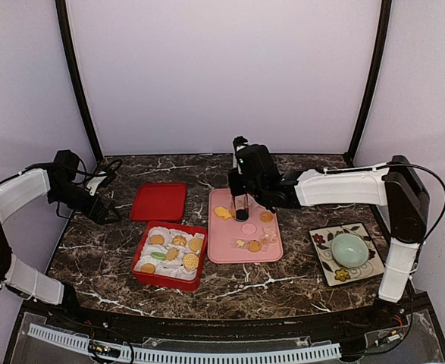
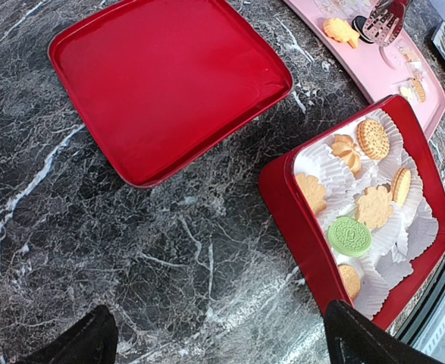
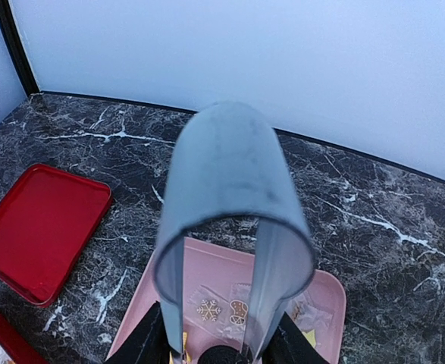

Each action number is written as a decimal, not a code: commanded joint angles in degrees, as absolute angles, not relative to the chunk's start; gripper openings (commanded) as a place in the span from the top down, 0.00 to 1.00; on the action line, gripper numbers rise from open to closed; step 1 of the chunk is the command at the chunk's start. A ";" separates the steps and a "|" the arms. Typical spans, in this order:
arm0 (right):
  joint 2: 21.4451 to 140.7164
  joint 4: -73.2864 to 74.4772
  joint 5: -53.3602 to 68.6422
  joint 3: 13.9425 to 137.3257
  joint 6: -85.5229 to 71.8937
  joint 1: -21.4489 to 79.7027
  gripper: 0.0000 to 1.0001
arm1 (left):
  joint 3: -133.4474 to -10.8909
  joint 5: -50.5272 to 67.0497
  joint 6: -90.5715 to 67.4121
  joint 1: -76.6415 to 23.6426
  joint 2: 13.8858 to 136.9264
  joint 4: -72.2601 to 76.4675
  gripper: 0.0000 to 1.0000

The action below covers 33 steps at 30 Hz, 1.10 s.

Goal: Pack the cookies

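Note:
Several golden cookies and a green one (image 2: 349,236) lie in white paper cups in the red box (image 1: 167,279), which also shows in the left wrist view (image 2: 298,227). More cookies lie on the pink tray (image 1: 226,243): a fish cookie (image 1: 223,213), round ones (image 1: 266,216) and a black round cookie (image 1: 242,215). My right gripper (image 1: 241,189) is shut on grey tongs (image 3: 230,174), whose tips stand at the black cookie (image 3: 224,356). I cannot tell whether the tips pinch it. My left gripper (image 2: 218,345) is open and empty over the table left of the box.
The red lid (image 1: 158,202) lies flat behind the box. A flowered plate (image 1: 324,262) with a pale green bowl (image 1: 349,249) sits at the right. Small wrapped sweets (image 3: 224,309) lie on the pink tray. Walls close the back and sides.

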<state>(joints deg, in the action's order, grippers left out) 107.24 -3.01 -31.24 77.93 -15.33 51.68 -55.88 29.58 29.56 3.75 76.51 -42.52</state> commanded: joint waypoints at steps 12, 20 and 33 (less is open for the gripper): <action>108.35 -6.51 -34.63 76.42 -14.78 51.33 0.59 | -55.79 29.97 30.32 4.13 76.11 -42.98 0.02; 110.13 -7.16 -33.69 77.28 -15.10 51.33 0.54 | -55.57 29.79 30.56 4.13 75.87 -43.24 0.02; 107.72 -7.56 -33.78 76.65 -15.89 51.41 0.72 | -55.73 29.88 30.50 4.13 75.85 -43.15 0.03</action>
